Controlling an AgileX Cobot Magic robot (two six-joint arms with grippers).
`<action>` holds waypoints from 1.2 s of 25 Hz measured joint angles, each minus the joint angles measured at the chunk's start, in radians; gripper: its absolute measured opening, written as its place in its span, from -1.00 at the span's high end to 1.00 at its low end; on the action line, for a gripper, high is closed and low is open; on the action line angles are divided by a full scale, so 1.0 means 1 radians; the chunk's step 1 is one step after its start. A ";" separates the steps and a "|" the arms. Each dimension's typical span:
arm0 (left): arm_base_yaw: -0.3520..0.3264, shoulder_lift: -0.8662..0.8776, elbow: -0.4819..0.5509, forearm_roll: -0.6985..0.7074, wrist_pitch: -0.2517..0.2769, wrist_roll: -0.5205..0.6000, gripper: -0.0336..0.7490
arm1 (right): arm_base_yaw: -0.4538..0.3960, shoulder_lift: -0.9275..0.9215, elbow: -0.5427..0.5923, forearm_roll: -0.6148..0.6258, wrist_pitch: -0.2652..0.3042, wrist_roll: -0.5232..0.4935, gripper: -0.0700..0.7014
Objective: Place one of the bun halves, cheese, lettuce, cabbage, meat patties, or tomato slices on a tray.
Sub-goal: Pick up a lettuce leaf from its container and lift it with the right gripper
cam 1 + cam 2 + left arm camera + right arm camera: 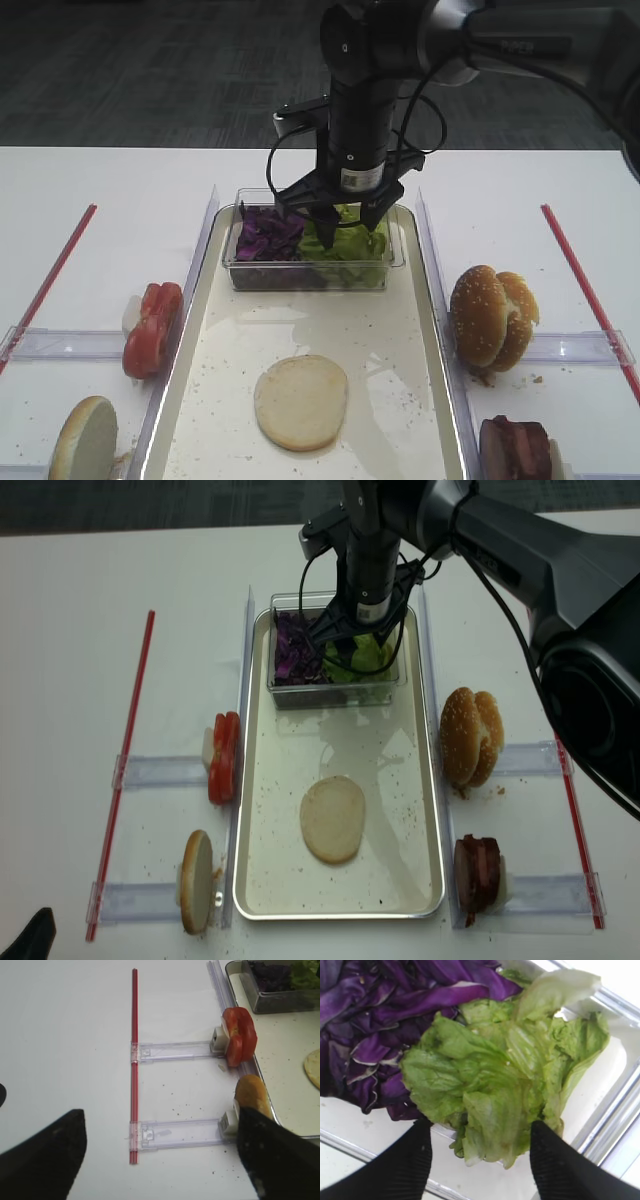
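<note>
Lettuce [495, 1085] fills my right wrist view, a ruffled light-green clump lying in the clear plastic tub [240, 270] beside the purple cabbage [380, 1015], which it touches on its left side. Both black fingers [405, 1170] of my right gripper [343, 233] stand on either side of the clump's near edge, apart from each other with leaf between them; whether they already press on the leaf I cannot tell. That tub sits at the far end of the tray [430, 330], and a pale flat bun half [301, 401] lies on the tray floor nearer the front. Off the tray's left rim, tomato slices [152, 328] stand on edge in a narrow clear holder [60, 343], with another bun half [84, 440] in front of them. On the right, sesame bun halves [490, 317] lean together, and meat patties [515, 450] sit nearer the front. My left gripper [160, 1160] hangs over bare white table [65, 1035] near a red strip [133, 1060], its fingers spread wide and holding nothing.
</note>
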 joint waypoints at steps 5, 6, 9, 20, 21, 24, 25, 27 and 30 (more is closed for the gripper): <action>0.000 0.000 0.000 0.000 0.000 0.000 -0.53 | 0.000 0.000 0.000 -0.009 -0.004 0.006 -0.33; 0.000 0.000 0.000 0.000 0.000 0.000 -0.53 | 0.000 0.000 0.000 -0.011 -0.004 0.006 -0.31; 0.000 0.000 0.000 0.000 0.000 0.000 -0.53 | 0.000 0.000 0.000 -0.012 -0.006 0.007 -0.26; 0.000 0.000 0.000 0.000 0.000 0.000 -0.53 | 0.000 0.055 -0.007 -0.012 -0.006 0.009 -0.23; 0.000 0.000 0.000 0.000 0.000 0.000 -0.53 | 0.000 0.062 -0.007 -0.012 -0.006 0.009 -0.22; 0.000 0.000 0.000 0.000 0.000 0.000 -0.53 | 0.000 0.074 -0.007 -0.012 -0.006 0.009 -0.16; 0.000 0.000 0.000 0.000 0.000 0.000 -0.53 | 0.000 0.079 -0.007 -0.012 -0.006 0.009 -0.11; 0.000 0.000 0.000 0.000 0.000 0.000 -0.53 | 0.000 0.079 -0.007 -0.015 -0.006 0.009 0.02; 0.000 0.000 0.000 0.000 0.000 0.000 -0.53 | 0.000 0.079 -0.007 -0.025 -0.006 0.009 0.36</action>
